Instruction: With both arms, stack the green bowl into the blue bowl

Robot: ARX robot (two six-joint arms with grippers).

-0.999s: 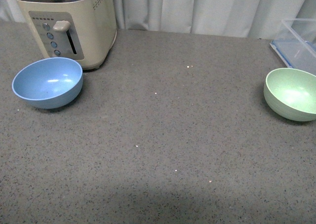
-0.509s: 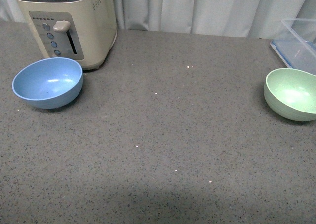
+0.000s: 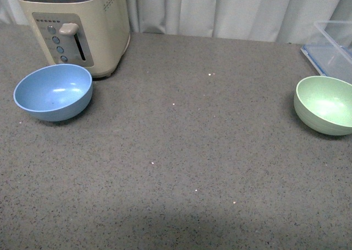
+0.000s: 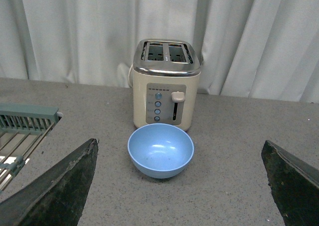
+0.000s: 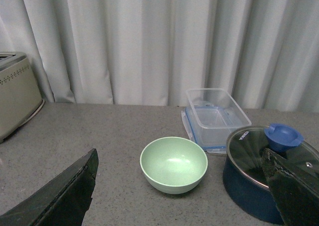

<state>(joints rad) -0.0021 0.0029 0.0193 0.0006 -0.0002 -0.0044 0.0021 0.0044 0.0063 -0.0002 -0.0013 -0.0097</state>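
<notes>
A: Where do the bowls sit?

B: In the front view, the green bowl (image 3: 324, 105) is at the right edge, mid-height. The blue bowl (image 3: 53, 92) is at the left, just in front of the toaster (image 3: 74, 27). They are well apart on the grey surface (image 3: 181, 151).

A: And the arms?

B: The left fingers (image 4: 65, 186) are spread wide with nothing between them, framing the blue bowl in their wrist view. The right fingers (image 5: 65, 196) are equally released and frame the green bowl.

A: What might go wrong?

B: The green bowl's rim is smooth, so I'd expect a shallow pinch to slip. The lidded pot (image 5: 244, 186) and clear container (image 5: 217, 116) stand near it, and wide fingers could knock them. The blue bowl could skid into the toaster if the green one lands off-centre.

A: Is there any writing?

B: Nothing readable. The toaster shows only round buttons and a lever, and a small mark on the pot lid is too small to make out.
</notes>
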